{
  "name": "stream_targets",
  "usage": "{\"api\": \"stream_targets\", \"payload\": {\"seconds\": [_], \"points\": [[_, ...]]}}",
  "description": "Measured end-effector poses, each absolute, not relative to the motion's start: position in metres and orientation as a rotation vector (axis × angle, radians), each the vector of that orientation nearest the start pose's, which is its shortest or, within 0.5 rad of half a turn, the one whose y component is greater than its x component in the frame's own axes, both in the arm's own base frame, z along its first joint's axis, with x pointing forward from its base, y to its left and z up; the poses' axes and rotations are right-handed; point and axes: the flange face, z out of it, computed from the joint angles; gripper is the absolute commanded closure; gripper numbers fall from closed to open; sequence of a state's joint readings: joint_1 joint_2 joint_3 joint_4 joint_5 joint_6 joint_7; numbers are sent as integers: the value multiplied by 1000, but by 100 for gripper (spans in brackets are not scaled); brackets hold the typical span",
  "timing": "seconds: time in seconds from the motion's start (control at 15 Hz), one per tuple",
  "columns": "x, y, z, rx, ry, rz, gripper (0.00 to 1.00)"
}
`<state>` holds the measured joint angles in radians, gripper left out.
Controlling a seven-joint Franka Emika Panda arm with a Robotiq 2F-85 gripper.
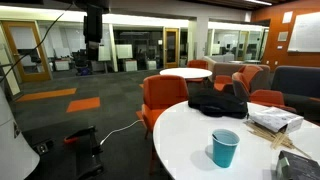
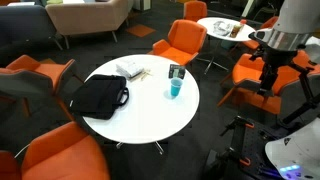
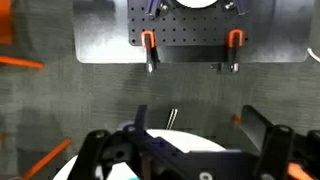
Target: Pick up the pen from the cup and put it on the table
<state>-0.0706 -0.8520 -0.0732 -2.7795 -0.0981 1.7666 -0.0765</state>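
Note:
The teal-blue cup (image 1: 225, 148) stands upright on the large round white table (image 1: 185, 135) (image 2: 140, 115) and shows in both exterior views (image 2: 176, 89),. I cannot make out the pen in any view. A small dark shape sits just behind the cup's rim in an exterior view. My gripper (image 1: 92, 52) hangs high over the carpet, well away from the table, and shows at the side in an exterior view (image 2: 268, 82). In the wrist view the gripper (image 3: 200, 120) is open and empty, with grey carpet between its fingers.
A black bag (image 1: 217, 100) (image 2: 100, 95) lies on the table, with papers and a box (image 1: 275, 121) (image 2: 131, 70) nearby. Orange chairs (image 2: 180, 42) ring the table. A smaller round white table (image 1: 185, 74) stands beyond. A metal mounting plate (image 3: 190, 35) lies below the wrist.

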Motion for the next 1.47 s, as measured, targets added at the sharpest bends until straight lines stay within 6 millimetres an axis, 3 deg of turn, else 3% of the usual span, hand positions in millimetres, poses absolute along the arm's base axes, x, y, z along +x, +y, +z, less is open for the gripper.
{"api": "stream_targets", "payload": {"seconds": [0.53,0.73,0.93,1.13,1.47], "points": [[273,-46,426,-3157,26,246,0],[294,-48,419,-3163,93,123,0],[335,-67,391,-3161,223,54,0],[382,-103,371,-3150,360,93,0],[488,-149,340,-3172,424,171,0]]}}
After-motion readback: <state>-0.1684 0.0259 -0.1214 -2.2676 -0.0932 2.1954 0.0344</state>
